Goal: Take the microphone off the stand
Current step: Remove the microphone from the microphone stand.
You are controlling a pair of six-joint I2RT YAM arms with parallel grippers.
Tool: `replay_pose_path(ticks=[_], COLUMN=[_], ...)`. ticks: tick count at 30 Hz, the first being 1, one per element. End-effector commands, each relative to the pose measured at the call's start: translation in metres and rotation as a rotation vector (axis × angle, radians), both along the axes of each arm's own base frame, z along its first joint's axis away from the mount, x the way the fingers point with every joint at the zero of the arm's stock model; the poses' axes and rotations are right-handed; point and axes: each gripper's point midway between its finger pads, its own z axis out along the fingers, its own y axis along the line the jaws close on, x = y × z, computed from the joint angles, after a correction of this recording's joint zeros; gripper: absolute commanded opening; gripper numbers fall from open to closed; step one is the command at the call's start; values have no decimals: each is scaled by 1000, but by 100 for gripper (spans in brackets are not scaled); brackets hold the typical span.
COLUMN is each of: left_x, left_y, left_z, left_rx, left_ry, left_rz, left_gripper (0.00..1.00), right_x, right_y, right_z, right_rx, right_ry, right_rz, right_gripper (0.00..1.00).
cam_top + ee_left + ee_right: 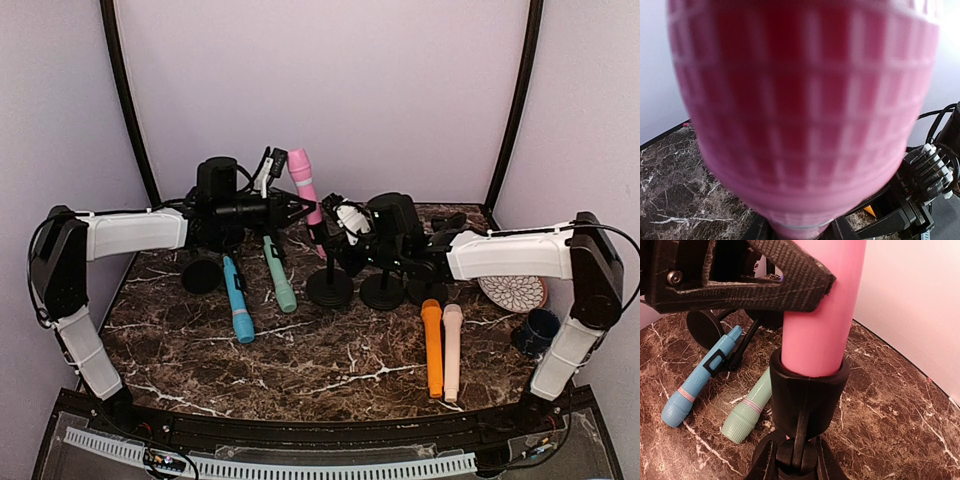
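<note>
Microphone (304, 190), the pink one, sits in the black stand (329, 287) at the table's 12 o'clock, its head tipped toward 11.

The top view shows both arms stretched inward and nearly level. The left gripper (292, 208) meets the handle from 9 o'clock and the right gripper (336, 244) reaches the stand from 3 o'clock.

The right wrist view shows the handle's lower end seated in the stand's clip (807, 395). It also shows a textured left finger (785, 285) pressed on the pink handle above it, so the left gripper is clamped on the microphone. At the bottom of that view, the right jaws are closed around the stand's neck. Blue (700, 377) and green (752, 407) microphones lie beyond, at 10 o'clock.

The left wrist view is filled by the blurred pink head.
</note>
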Motion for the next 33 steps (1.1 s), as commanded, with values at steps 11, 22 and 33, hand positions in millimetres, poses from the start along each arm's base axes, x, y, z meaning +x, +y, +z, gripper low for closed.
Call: replay_pose_path(ticks=[11,22,33], left_x=[-10,-39,4], left_y=[21,23,30], left_z=[67,79,74], left_rx=[-157,-188,-106], left_ry=[-224,-327,-175], left_rz=[-19,-102,94], left_gripper=[0,0,0], right_x=[14,27,16], right_y=[-58,-69,-68], right_z=[-59,-71,-73], right_rx=[-215,-225,-276], right_ry=[171,254,175], right_rz=[-189,-253,-191], right_gripper=[0,0,0])
